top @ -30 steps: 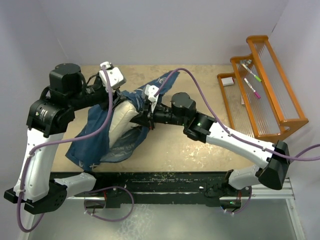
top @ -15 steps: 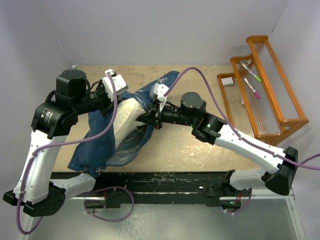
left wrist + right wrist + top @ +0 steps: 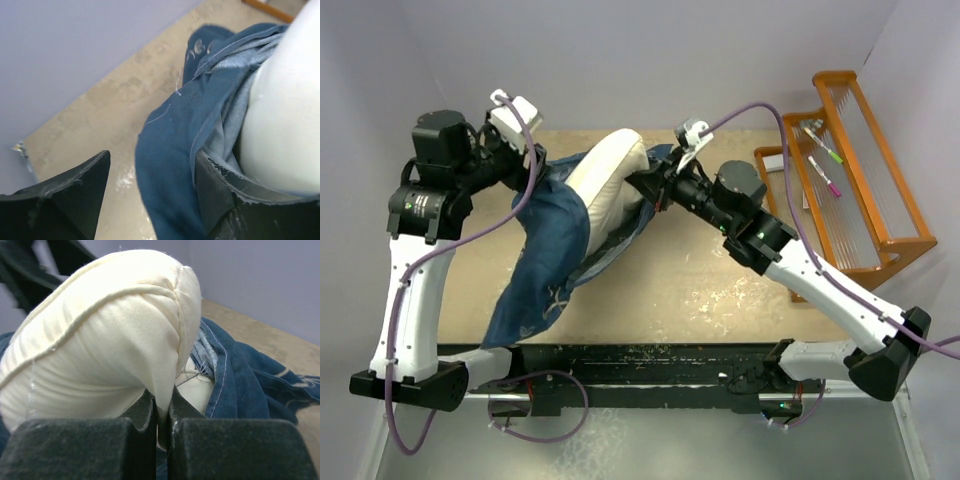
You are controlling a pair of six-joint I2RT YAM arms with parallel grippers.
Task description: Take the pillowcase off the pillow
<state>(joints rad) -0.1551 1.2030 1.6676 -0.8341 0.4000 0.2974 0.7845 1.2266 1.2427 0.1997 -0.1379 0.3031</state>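
— Tan table (image 3: 720, 290), pale walls; where's the pillow (image 3: 605, 175)?
— Far middle, half out of the pillowcase (image 3: 548, 235), which drapes toward the near left; right gripper (image 3: 161, 405) pinches a fold of the pillow; left gripper (image 3: 152, 159) stands wide, blue cloth between its fingers.

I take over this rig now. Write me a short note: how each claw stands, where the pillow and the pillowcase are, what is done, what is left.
Left claw: open; pillowcase fabric lies between its fingers, not clamped.
Right claw: shut on a fold of the pillow, toward the far side of the table.
Done: most of the pillow is bare.
Left: its lower end sits inside the pillowcase, which trails toward the near left edge. Probably grip the case again with the left claw and pull the two apart.
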